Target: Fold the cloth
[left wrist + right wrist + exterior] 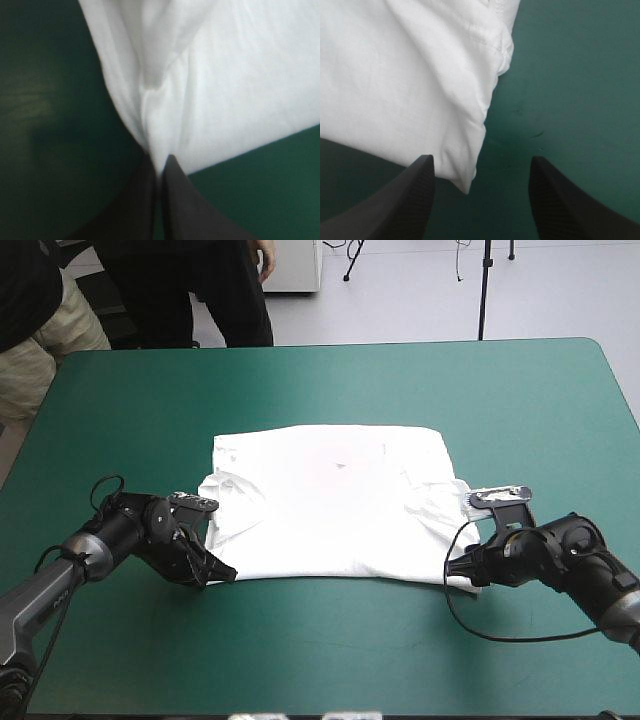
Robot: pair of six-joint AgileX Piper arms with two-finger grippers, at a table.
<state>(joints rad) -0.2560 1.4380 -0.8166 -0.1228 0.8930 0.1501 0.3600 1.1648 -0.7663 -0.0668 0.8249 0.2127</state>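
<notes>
While the T-shirt [330, 505] lies flat at the middle of the teal-green worktop [520, 400], the left end effector [161, 167] is clamped on its near-left corner. The right end effector [481, 161] stands apart around the near-right corner. Bare worktop surrounds every edge.

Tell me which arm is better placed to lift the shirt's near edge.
Left. The left gripper is shut on a near corner of the white short-sleeved T-shirt; the right gripper stands open, the other corner ungrasped between its fingers.
</notes>
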